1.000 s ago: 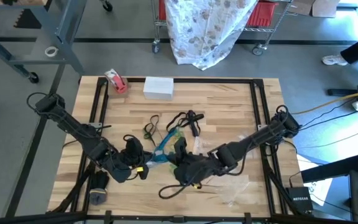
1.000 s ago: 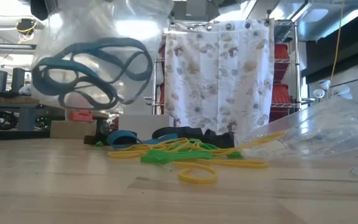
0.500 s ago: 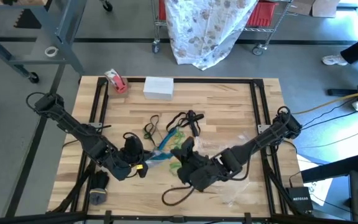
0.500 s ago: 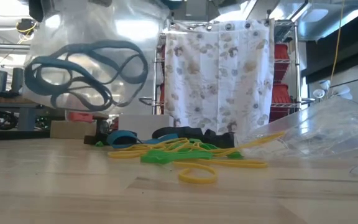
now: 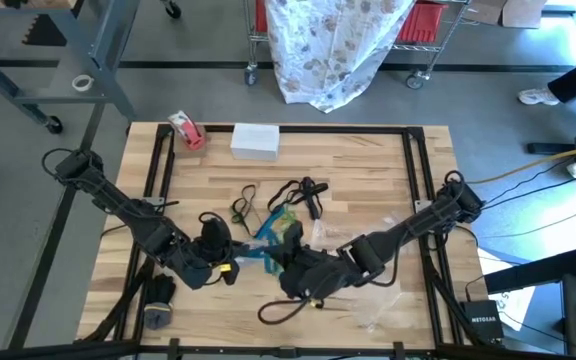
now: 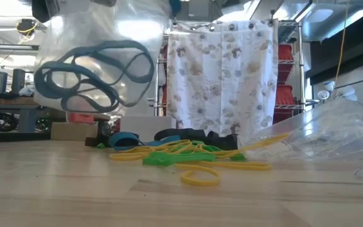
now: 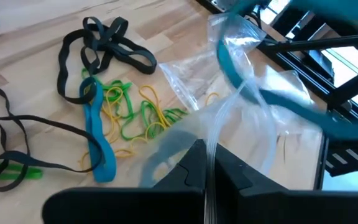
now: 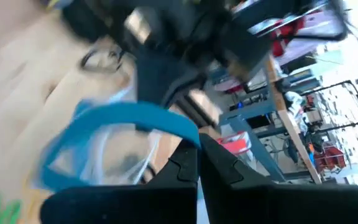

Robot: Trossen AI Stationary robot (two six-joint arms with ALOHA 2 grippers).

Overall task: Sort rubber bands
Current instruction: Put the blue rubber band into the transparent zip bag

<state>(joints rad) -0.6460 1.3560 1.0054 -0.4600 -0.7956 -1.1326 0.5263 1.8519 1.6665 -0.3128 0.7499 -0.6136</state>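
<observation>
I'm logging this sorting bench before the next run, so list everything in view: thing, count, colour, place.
Blue rubber bands: several, teal-blue, inside the lifted clear bag; one more lies flat by the pile.
Clear plastic bag: one, held up between both grippers.
Second clear bag: one, flat on the table's near right.
Green and yellow rubber bands: many, tangled, mid-table.
Black rubber bands: several, beside that pile; one loop left of the pile.
Tape roll: one, red-and-white, far left corner.
White box: one, far edge.
Table: one, light wood.
Left gripper: shut on the bag's edge.
Right gripper: shut on a blue band.
</observation>
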